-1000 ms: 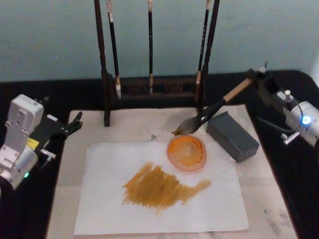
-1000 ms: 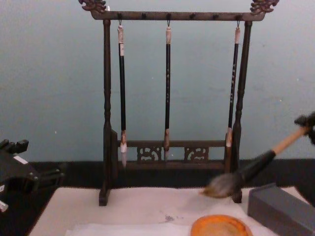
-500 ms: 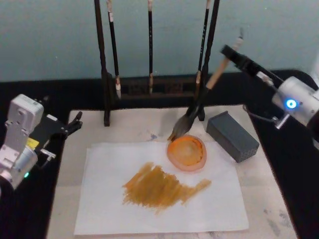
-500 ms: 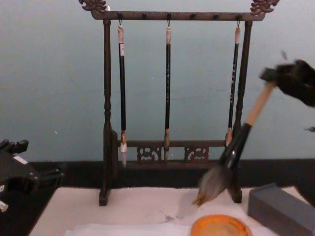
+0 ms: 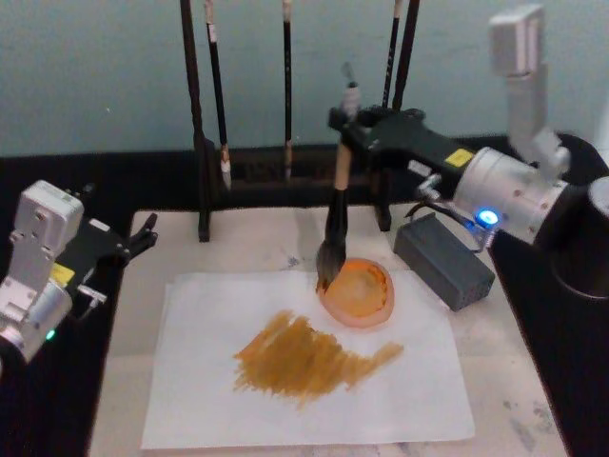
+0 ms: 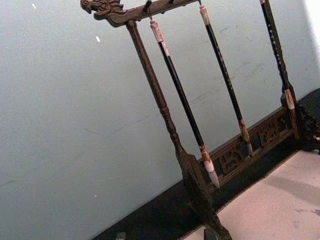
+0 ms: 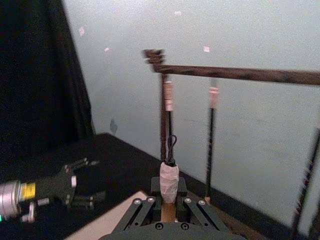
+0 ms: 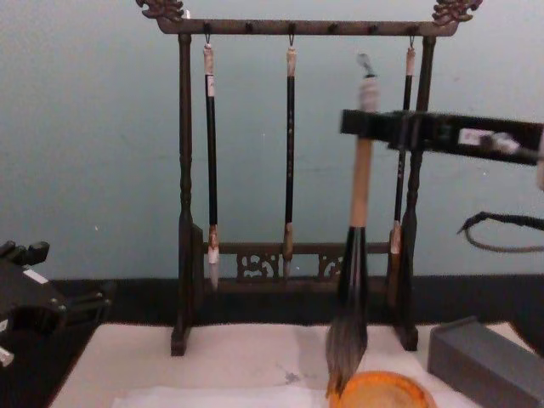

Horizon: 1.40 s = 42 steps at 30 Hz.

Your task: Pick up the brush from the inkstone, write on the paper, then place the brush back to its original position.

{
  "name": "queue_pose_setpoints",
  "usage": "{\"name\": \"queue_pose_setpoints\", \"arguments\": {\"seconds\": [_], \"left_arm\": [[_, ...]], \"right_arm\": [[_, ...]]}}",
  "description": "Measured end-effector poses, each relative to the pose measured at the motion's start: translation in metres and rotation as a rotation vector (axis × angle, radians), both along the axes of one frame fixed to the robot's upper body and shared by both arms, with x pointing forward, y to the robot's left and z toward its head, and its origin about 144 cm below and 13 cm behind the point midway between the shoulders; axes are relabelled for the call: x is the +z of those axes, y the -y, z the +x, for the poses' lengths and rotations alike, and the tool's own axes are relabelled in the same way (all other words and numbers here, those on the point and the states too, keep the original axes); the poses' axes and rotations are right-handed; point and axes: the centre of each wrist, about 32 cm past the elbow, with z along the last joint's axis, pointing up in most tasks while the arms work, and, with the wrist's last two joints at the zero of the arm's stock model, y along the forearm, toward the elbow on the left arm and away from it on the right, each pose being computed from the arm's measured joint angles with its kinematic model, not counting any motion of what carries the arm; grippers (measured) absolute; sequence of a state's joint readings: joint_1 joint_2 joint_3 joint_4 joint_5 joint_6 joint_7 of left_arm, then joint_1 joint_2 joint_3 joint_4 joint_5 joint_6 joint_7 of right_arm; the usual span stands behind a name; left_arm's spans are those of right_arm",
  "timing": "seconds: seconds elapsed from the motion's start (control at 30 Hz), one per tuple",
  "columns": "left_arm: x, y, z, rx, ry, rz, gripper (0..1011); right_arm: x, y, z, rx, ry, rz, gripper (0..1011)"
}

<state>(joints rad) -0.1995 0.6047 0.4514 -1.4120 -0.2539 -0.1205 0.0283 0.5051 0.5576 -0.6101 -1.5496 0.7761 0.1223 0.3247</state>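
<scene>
A: Above the far edge of the thin white paper sheet (image 5: 209, 400), what does the right gripper (image 5: 344, 129) hold?

B: The large brush with a tan wooden handle and bushy grey-brown bristles (image 5: 336, 195). The jaws are closed on the handle's top, just under the grey end cap. The brush hangs upright, its long axis almost vertical.

A: Where does the tip point?

B: Down at the left rim of a round orange dish (image 5: 385, 300) standing on the paper. The bare paper and its ochre brush strokes (image 5: 304, 357) lie nearer the robot and to the left of the tip. The writing stroke probably has to go that way.

A: And the other arm?

B: The left gripper (image 5: 143, 233) is parked well apart at the table's left edge, fingers open and empty. The right arm is far nearer.

A: Do the views differ?

B: The chest view shows the bristles reaching the dish rim. The head view shows how the paper lies. The right wrist view shows the grip around the handle.
</scene>
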Motion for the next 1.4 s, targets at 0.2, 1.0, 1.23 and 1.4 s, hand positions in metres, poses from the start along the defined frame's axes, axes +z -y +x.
{"name": "queue_pose_setpoints", "arguments": {"seconds": [0.2, 1.0, 1.23, 1.4], "left_arm": [[0.000, 0.000, 0.000, 0.000, 0.000, 0.000, 1010], [0.000, 0.000, 0.000, 0.000, 0.000, 0.000, 1010], [0.000, 0.000, 0.000, 0.000, 0.000, 0.000, 1010], [0.000, 0.000, 0.000, 0.000, 0.000, 0.000, 1010]], "right_arm": [[0.002, -0.016, -0.008, 0.037, 0.108, -0.114, 162], [0.002, -0.018, -0.010, 0.038, 0.120, -0.120, 162], [0.002, -0.018, -0.010, 0.038, 0.119, -0.121, 162], [0.002, -0.018, -0.010, 0.039, 0.119, -0.121, 162]]}}
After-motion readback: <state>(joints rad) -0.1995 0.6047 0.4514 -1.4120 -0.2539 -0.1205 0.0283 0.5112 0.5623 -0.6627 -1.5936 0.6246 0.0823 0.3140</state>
